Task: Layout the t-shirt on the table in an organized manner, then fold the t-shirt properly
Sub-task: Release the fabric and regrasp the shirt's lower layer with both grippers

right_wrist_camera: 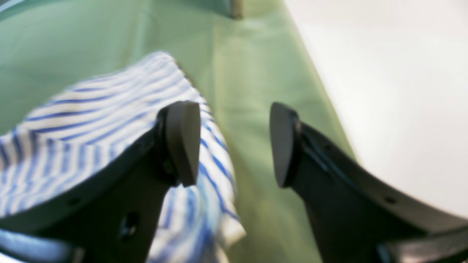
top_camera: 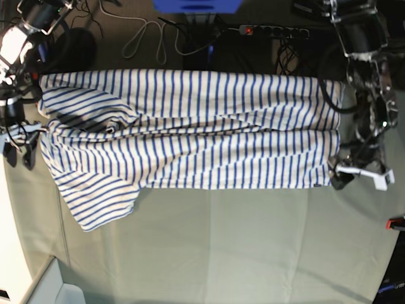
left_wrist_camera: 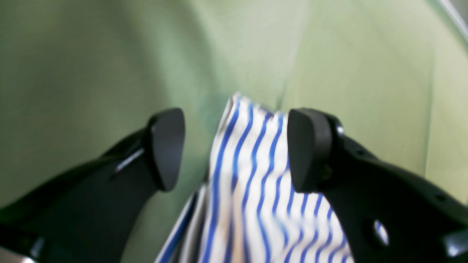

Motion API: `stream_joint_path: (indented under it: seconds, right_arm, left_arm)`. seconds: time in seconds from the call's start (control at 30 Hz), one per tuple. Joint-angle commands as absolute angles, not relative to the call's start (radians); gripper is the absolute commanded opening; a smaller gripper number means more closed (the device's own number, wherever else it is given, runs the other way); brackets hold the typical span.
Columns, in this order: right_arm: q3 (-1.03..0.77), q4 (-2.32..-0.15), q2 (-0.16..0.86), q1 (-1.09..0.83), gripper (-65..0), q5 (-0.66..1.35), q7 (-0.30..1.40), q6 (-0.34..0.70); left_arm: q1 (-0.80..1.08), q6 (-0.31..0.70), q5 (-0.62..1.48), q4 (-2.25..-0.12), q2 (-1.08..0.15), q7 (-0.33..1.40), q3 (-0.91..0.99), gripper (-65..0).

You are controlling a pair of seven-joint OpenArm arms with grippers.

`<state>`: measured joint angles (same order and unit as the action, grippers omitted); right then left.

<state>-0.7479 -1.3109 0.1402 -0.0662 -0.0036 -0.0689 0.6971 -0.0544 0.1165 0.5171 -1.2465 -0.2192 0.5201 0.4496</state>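
The t-shirt [top_camera: 190,126], white with thin blue stripes, lies stretched sideways across the far half of the table [top_camera: 253,240], with one sleeve [top_camera: 101,202] spilling toward the front left. My left gripper [left_wrist_camera: 237,149] is open; a striped corner of the t-shirt [left_wrist_camera: 248,190] lies loose below and between its black fingers [left_wrist_camera: 310,149]. In the base view this gripper [top_camera: 345,174] sits at the shirt's right end. My right gripper [right_wrist_camera: 233,144] is open too, over bare table cloth [right_wrist_camera: 248,109], with the t-shirt [right_wrist_camera: 91,117] beside and under its left finger [right_wrist_camera: 182,142]. In the base view that gripper [top_camera: 19,152] sits at the shirt's left end.
Beyond the table's far edge lie cables [top_camera: 152,35], a power strip [top_camera: 272,30] and a blue object [top_camera: 196,5]. The table's left edge [top_camera: 12,209] borders a white surface [right_wrist_camera: 384,91]. A small red item [top_camera: 396,223] is at the right margin.
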Motion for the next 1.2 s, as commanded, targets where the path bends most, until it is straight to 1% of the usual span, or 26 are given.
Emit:
stream_joint_path:
  seconds: [0.0, 0.23, 0.4, 0.53, 0.77, 0.87, 1.0, 1.07, 1.17]
  right_arm:
    - [-0.736, -1.325, 0.154, -0.061, -33.7, 0.015, -0.097, 0.698]
    - [-0.673, -1.317, 0.154, -0.056, -33.7, 0.015, -0.097, 0.698]
    - [-0.665, -1.299, 0.156, -0.053, -33.7, 0.013, -0.097, 0.698]
    - [-0.665, -1.299, 0.156, -0.053, -33.7, 0.013, -0.097, 0.698]
    - [-0.667, -1.297, 0.157, -0.030, -33.6, 0.013, -0.097, 0.698]
    - [-0.657, -1.296, 0.168, 0.013, -33.6, 0.012, -0.085, 0.698]
    - [-0.639, -1.293, 0.171, 0.074, -33.6, -0.067, 0.002, 0.698]
    - [-0.639, -1.280, 0.166, 0.105, -33.6, -0.111, 0.021, 0.698]
    - [-0.631, -1.205, 0.165, 0.156, -33.6, -0.139, 0.019, 0.698]
  left_arm:
    - [-0.094, 0.117, 0.522, -1.218, -0.234, 0.504, 0.453, -22.6]
    - [-0.277, 0.117, 0.512, -0.918, -0.234, 0.481, 0.449, -22.6]
    - [-0.355, 0.119, 0.394, -0.765, -0.232, 0.325, 0.317, -22.6]
    - [-0.378, 0.119, 0.381, -0.685, -0.231, 0.269, 0.255, -22.6]
    - [-0.354, 0.119, 0.381, -0.679, -0.231, 0.271, 0.248, -22.8]
    - [-0.340, 0.119, 0.383, -0.705, -0.231, 0.272, 0.252, -22.8]
    - [-0.297, 0.116, 0.384, -0.769, -0.231, 0.274, 0.254, -22.8]
    - [-0.294, 0.116, 0.384, -0.780, -0.231, 0.274, 0.252, -22.8]
    - [-0.294, 0.116, 0.381, -0.779, -0.229, 0.274, 0.246, -22.9]
